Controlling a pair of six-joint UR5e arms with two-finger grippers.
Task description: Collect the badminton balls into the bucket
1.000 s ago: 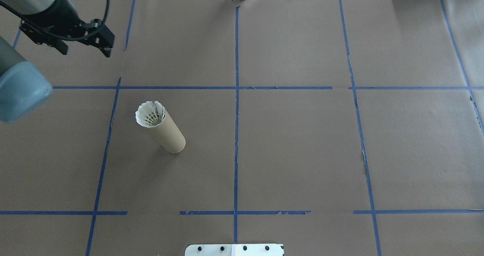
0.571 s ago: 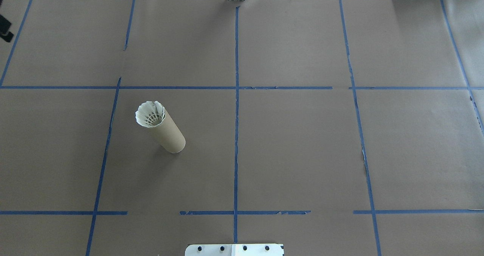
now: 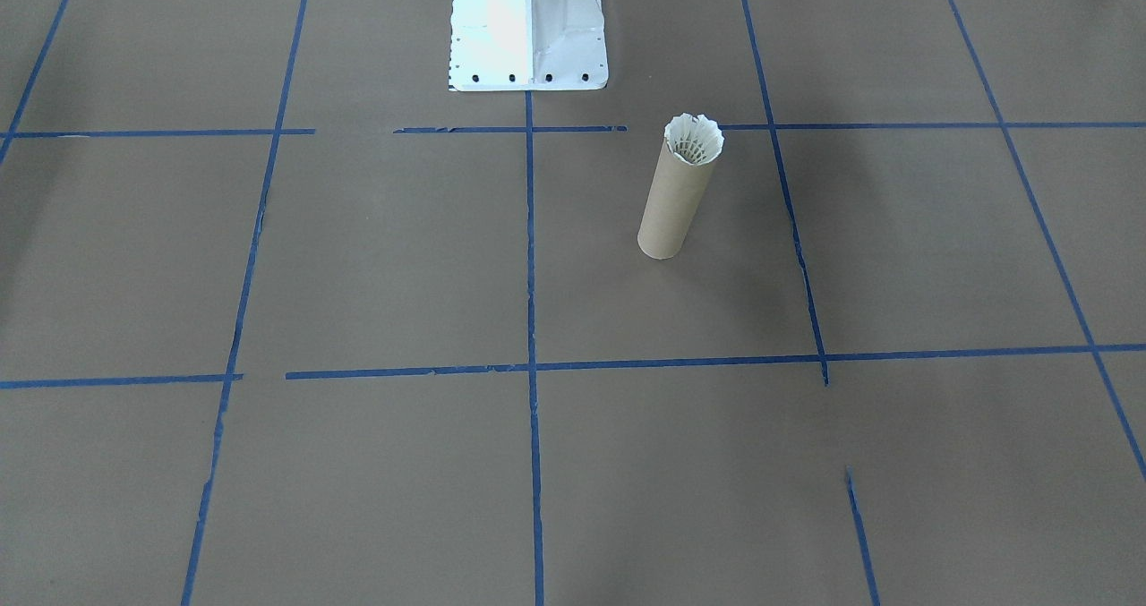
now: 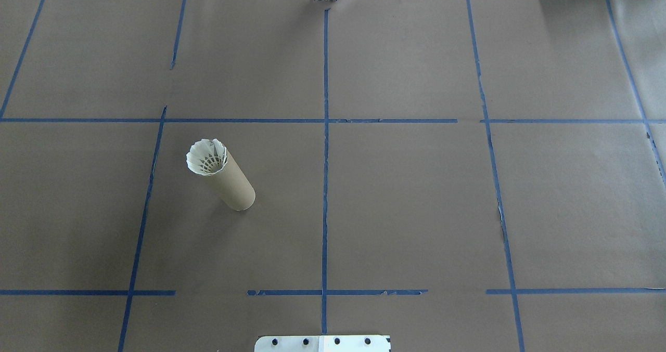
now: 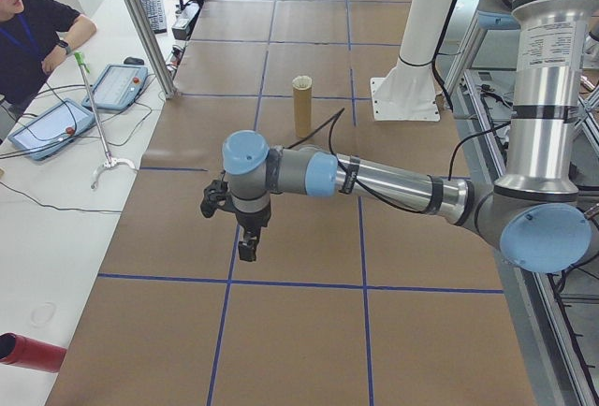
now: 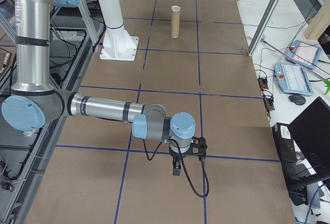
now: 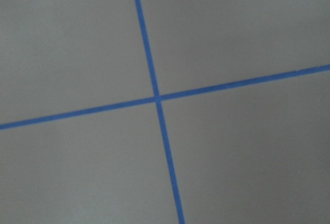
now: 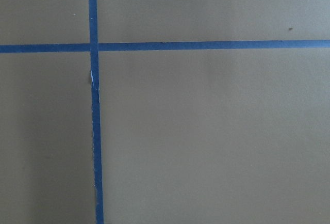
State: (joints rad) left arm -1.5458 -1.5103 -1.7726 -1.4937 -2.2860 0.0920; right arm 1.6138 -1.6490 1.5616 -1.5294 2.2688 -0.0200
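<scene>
**Shuttlecock seated in tube mouth, both arms parked at table ends**

Tall brown cardboard tube bucket point(image 4: 228, 181) upright on brown paper-covered table point(image 4: 416, 201), left of blue tape centre line point(image 4: 325, 185). White feathered shuttlecock point(image 4: 207, 157) nested in tube mouth, skirt rim flaring just above. Left gripper point(image 5: 234, 224) and right gripper point(image 6: 185, 157) seen only from side cameras, hanging over bare paper, well apart from tube; jaw spread impossible to tell.

The bucket point(image 4: 232, 184) is plain tan-brown card. The badminton ball point(image 4: 207, 157) in its mouth is white with dark latticed ribs. The counter point(image 4: 406, 201) is brown, gridded with blue tape lines point(image 4: 325, 133).
</scene>
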